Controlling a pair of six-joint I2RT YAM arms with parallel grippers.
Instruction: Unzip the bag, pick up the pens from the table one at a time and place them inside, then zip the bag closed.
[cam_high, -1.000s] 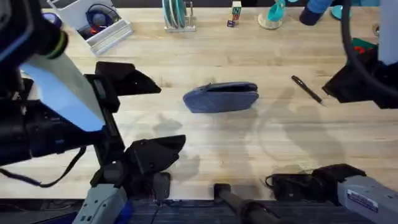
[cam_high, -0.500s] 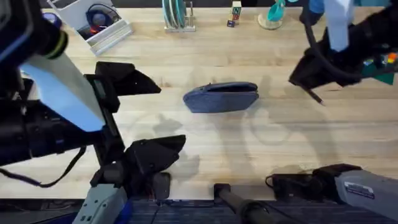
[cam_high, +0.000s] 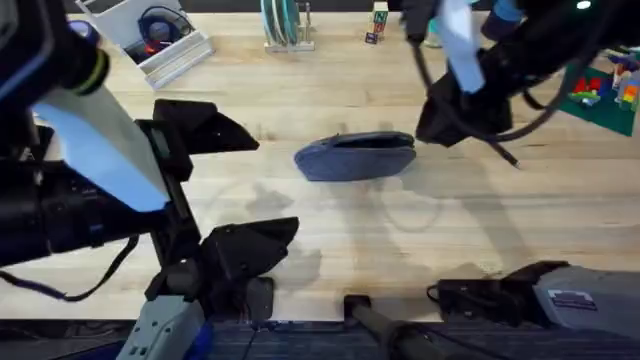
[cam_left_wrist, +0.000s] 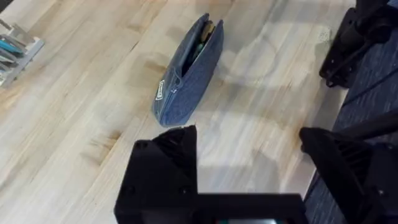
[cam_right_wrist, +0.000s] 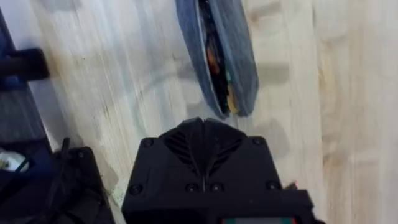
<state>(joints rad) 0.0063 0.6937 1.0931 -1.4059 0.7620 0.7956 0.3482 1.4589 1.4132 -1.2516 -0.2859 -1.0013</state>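
The right gripper (cam_high: 452, 128) hangs above the table (cam_high: 400, 240) just beside the right end of the bag (cam_high: 355, 156), its black fingers pressed together with no gap and nothing between them, as its wrist view shows the closed tips (cam_right_wrist: 202, 134) meeting just short of the bag's (cam_right_wrist: 217, 56) near end. The bag lies flat near the middle of the table, long side across the overhead view, its zipper parted along the top; orange and green items show inside the slit from the right wrist view, and the left wrist view shows the same opening at the bag's (cam_left_wrist: 186, 71) far end. One dark pen (cam_high: 505, 153) lies on the wood to the right of the bag, partly covered by the right arm. The left gripper (cam_high: 225, 190) sits well to the left of the bag, fingers spread wide and empty, one finger (cam_high: 205, 130) farther up the table and the other (cam_high: 245, 245) nearer the base. From its own camera the two black fingers (cam_left_wrist: 165, 168) stand apart with bare table between them, the bag beyond.
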